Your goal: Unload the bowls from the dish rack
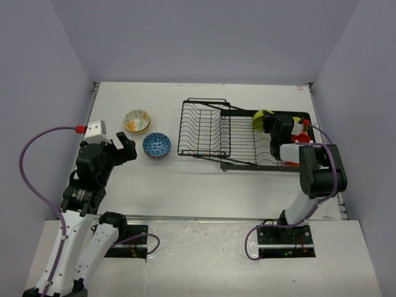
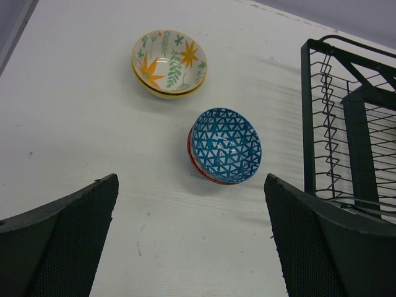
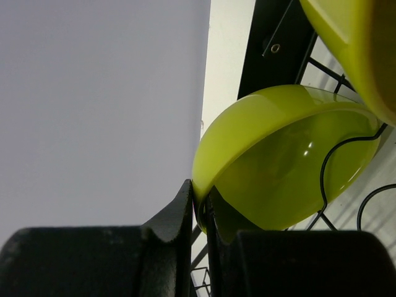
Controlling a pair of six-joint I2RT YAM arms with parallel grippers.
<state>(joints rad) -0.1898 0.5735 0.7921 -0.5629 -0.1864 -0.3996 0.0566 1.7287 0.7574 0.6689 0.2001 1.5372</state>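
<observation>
The black wire dish rack lies at the middle right of the table. A lime green bowl stands on edge in the rack's right section. My right gripper is shut on its rim, one finger inside the bowl and one outside. A second lime green bowl shows at the top right of the right wrist view. A white floral bowl and a blue-patterned bowl sit on the table left of the rack. My left gripper hovers open just short of the blue bowl, holding nothing.
The rack's raised left end stands close to the right of my left gripper's right finger. The back wall rises behind the rack's right end. The right arm reaches over the rack's near right corner.
</observation>
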